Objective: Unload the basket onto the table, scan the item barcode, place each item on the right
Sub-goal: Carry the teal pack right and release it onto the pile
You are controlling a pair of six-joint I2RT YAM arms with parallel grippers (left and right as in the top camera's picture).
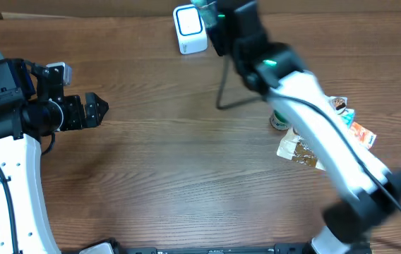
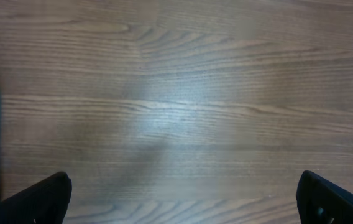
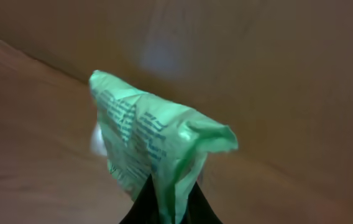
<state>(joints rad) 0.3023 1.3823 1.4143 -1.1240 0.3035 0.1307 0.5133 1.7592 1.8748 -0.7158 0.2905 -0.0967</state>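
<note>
Right gripper [image 3: 164, 202] clamped on the bottom edge of the green packet [image 3: 151, 134], held by the scanner [image 1: 188, 29] at 12 o'clock on the table [image 1: 186, 176]. Left gripper [image 1: 91, 111] jaws apart, empty, at 9. Risks: the thin pinch lets the packet slip, or crumpled print faces away and gives no read.

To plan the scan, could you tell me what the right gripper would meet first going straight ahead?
Probably the white boxy scanner, just ahead of the right gripper; its pinched green plastic packet would touch first, though depth is unclear.
</note>
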